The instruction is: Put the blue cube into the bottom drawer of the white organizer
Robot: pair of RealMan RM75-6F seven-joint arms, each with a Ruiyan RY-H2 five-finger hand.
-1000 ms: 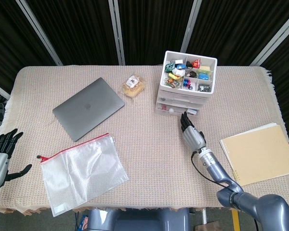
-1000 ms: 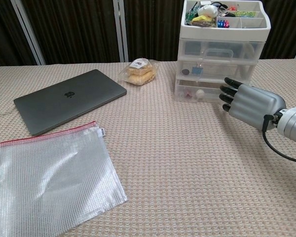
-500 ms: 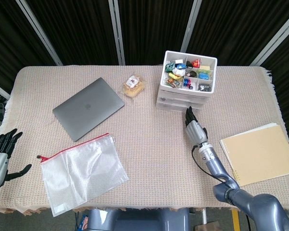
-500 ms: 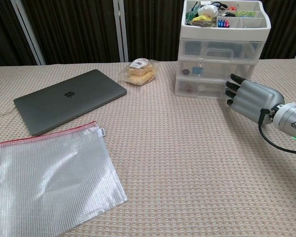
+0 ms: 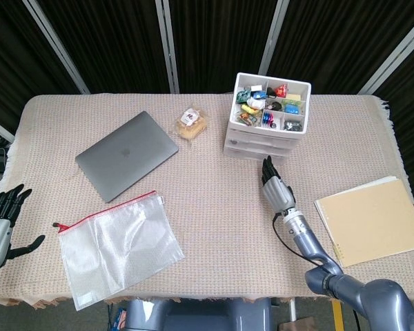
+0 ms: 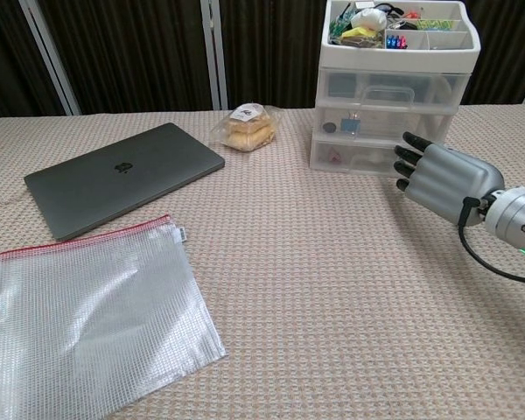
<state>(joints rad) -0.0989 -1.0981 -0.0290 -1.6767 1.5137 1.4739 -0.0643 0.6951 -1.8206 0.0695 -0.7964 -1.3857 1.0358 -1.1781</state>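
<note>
Beige woven cloth covers the table (image 5: 214, 207), and on it, from left to right, lie one clear zip pouch (image 5: 117, 247) with a red zipper edge, one closed grey laptop (image 5: 126, 155), one wrapped pastry (image 5: 192, 123), one white organizer (image 5: 267, 116) and one tan folder (image 5: 372, 219).

At the far left, over the table's edge, the left hand (image 5: 1, 223) hangs with its fingers spread and nothing in it.

One organizer stands at the far side of the table, with three drawers stacked under an open top tray of small coloured items. In the chest view all three drawers (image 6: 389, 122) sit pushed in. The bottom drawer (image 6: 357, 158) shows small objects through its clear front, but I cannot tell whether the blue cube is among them, and no blue cube shows anywhere on the cloth.

Just in front of the organizer, the right hand (image 5: 276, 187) is held flat, fingers straight and close together, dark fingertips (image 6: 404, 163) pointing toward the bottom drawer front. It holds nothing. Whether the tips touch the drawer I cannot tell.
</note>
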